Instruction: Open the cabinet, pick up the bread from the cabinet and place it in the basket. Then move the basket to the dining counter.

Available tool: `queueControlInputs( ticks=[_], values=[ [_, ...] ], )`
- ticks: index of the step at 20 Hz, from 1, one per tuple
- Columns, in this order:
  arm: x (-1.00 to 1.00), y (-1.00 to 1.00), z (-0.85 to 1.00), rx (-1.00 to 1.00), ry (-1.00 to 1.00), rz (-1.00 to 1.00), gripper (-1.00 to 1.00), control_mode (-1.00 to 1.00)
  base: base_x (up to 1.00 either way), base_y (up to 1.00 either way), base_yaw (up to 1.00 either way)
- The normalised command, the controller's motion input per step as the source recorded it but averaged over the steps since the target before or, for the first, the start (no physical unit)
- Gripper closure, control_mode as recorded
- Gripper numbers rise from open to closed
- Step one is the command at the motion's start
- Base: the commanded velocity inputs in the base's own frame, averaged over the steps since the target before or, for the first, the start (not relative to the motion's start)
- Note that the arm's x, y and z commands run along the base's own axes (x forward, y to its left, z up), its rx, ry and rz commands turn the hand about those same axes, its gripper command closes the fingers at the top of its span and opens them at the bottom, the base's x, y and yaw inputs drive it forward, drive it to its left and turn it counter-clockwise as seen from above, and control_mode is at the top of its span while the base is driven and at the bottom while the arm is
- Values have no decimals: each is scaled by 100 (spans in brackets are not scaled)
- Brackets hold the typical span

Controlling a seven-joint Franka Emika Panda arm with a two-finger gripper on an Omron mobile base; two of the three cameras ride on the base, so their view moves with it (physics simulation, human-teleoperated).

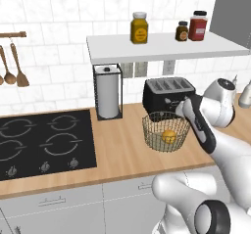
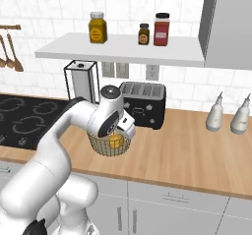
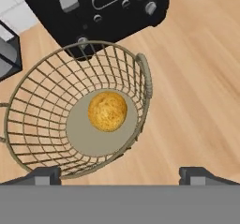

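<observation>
From the left base view I see the basket [image 1: 165, 132] standing on the wooden worktop [image 1: 122, 150], just in front of the black toaster [image 1: 169, 94] near the back edge. The bread [image 1: 168, 136] lies inside the basket, on its bottom. The paper towel roll [image 1: 108, 91] stands to the left of the toaster, and the black hob [image 1: 44, 142] fills the left end of the worktop. Three jars sit on the white shelf [image 1: 166, 48] above.

From the right base view my arm bends over the basket [image 2: 109, 145], and the hand hides its top. The bread [image 2: 115, 140] shows through the wire. The dark grey cabinet [image 2: 229, 25] hangs at the upper right, and its door looks shut. Two white bottles stand on the worktop below it, near the back edge.

From the hand view the gripper [image 3: 125, 176] hangs above the basket [image 3: 79, 110] with its two fingers wide apart and nothing between them. The bread [image 3: 107, 111] sits in the middle of the basket floor. The toaster [image 3: 101, 7] is just behind the basket.
</observation>
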Motion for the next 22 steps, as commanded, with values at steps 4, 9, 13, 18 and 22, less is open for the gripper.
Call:
queueControlInputs(
  ticks=[4, 9, 13, 18, 22],
  values=[
    [0, -1, -21, 0, 10, -9, -100, -100, 0, 0, 0],
    [0, 3, -42, 0, 10, -10, -100, -100, 0, 0, 0],
    [2, 0, -35, 0, 5, -4, -100, -100, 0, 0, 0],
    [17, 6, -17, 0, 0, 0, -100, -100, 0, 0, 0],
    [13, 21, -20, 0, 0, 1, -100, -100, 0, 0, 0]
  ],
)
